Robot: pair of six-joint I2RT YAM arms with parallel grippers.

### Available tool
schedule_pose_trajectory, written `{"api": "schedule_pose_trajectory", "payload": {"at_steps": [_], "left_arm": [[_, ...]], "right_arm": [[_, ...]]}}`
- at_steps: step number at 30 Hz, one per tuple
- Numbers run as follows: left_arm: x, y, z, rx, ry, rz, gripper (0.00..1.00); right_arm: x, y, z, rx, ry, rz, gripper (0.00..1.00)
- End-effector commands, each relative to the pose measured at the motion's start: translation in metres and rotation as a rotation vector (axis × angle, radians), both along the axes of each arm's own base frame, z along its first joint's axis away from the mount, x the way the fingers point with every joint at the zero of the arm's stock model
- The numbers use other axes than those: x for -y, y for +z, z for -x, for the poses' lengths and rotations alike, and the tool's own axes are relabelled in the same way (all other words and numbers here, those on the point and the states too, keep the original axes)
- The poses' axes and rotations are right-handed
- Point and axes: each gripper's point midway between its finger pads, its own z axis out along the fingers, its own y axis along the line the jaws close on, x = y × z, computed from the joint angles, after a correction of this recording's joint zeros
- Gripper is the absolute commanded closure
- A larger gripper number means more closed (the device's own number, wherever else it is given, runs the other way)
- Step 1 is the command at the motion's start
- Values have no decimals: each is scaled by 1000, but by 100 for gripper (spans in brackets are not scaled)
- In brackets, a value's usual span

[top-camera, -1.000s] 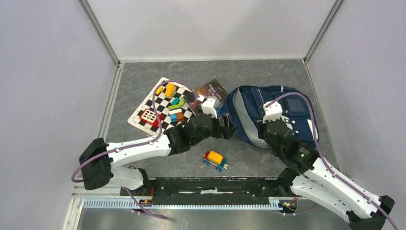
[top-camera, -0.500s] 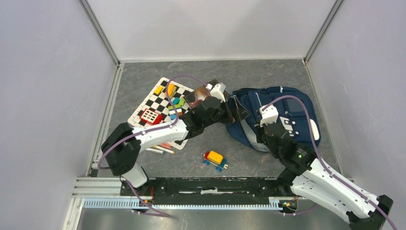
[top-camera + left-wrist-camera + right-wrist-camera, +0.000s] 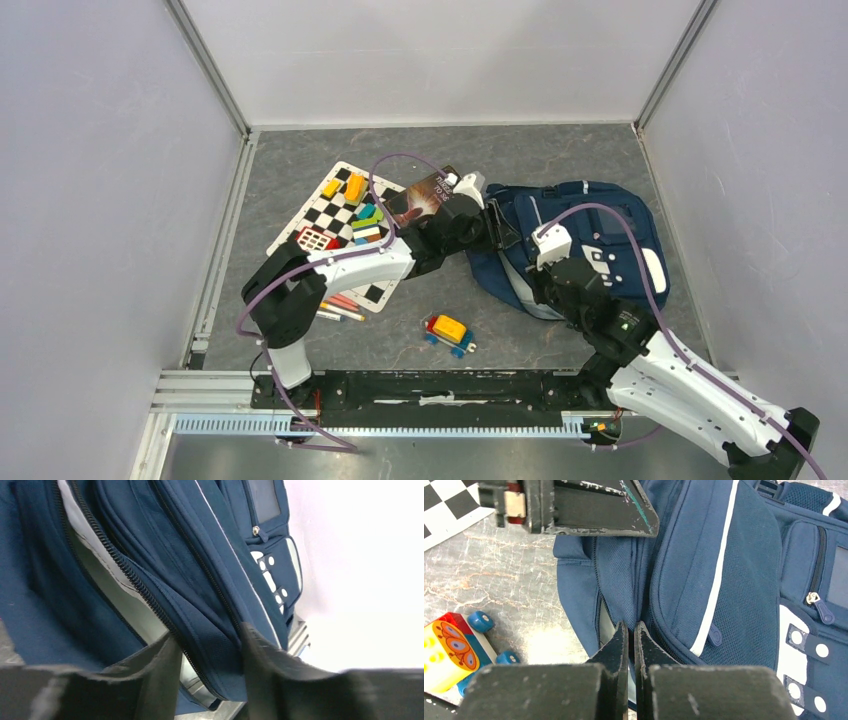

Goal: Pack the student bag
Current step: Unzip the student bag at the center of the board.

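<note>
A grey marbled table (image 3: 560, 160) fills the floor of a booth closed in by plain pale walls (image 3: 440, 60), with a black rail (image 3: 450, 385) along the near edge. The student bag (image 3: 600, 225) lies flat on the right half of the table, dark blue with a pale stripe, its zip pockets facing up. Left of the bag lies a chequered board (image 3: 330, 215) carrying coloured blocks, and a dark book (image 3: 425, 195) lies between board and bag, just beside the bag's left edge. Nearer than the bag and to its left stands a small toy car (image 3: 449, 333).

The left arm stretches low across the board's near corner towards the bag, and the left gripper (image 3: 503, 231) sits at the bag's left edge. In its wrist view the fingers (image 3: 155, 675) stand apart with a zip-edged fold of the bag (image 3: 150, 555) between them; whether they pinch it tight cannot be told.

The right arm rises from the near right corner and bends over the bag's near-left side. The right gripper (image 3: 630, 626) is clenched, its tips pressed against a seam of the bag (image 3: 704, 565); whether any cloth is caught cannot be told
</note>
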Motion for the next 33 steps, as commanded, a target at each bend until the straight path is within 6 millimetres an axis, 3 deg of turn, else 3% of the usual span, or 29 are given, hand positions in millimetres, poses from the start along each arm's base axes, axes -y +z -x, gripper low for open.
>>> {"api": "schedule_pose_trajectory", "payload": {"at_steps": [1, 3, 5, 6, 8, 11, 14, 20, 23, 28, 29, 31, 33], "left_arm": [[23, 34, -4, 70, -82, 109, 63], [29, 46, 1, 83, -120, 159, 84], [30, 57, 8, 85, -141, 208, 96], [29, 63, 11, 84, -143, 231, 98], [28, 71, 20, 65, -146, 276, 98], [32, 85, 35, 53, -171, 316, 98], [34, 97, 46, 55, -182, 338, 98], [33, 112, 58, 80, -186, 352, 98], [28, 114, 58, 104, -172, 320, 98], [12, 121, 55, 192, -151, 241, 98], [8, 124, 56, 220, -161, 220, 92], [-3, 128, 57, 270, -171, 163, 70], [-19, 128, 57, 316, -165, 78, 35]], "right_arm": [[-21, 23, -1, 60, 107, -59, 100], [-23, 29, -1, 77, 120, -71, 98], [-23, 36, -3, 100, 121, -74, 79], [-23, 38, -3, 111, 126, -71, 72], [-23, 43, -6, 133, 128, -62, 45], [-22, 49, -9, 161, 121, -59, 19], [-14, 50, -15, 180, 77, -29, 9], [28, 34, -29, 179, -155, 105, 6], [43, 34, -32, 184, -244, 142, 16], [56, 47, -33, 218, -319, 150, 73], [60, 51, -33, 228, -341, 150, 85], [69, 62, -32, 251, -390, 142, 100], [79, 75, -30, 279, -437, 131, 100]]}}
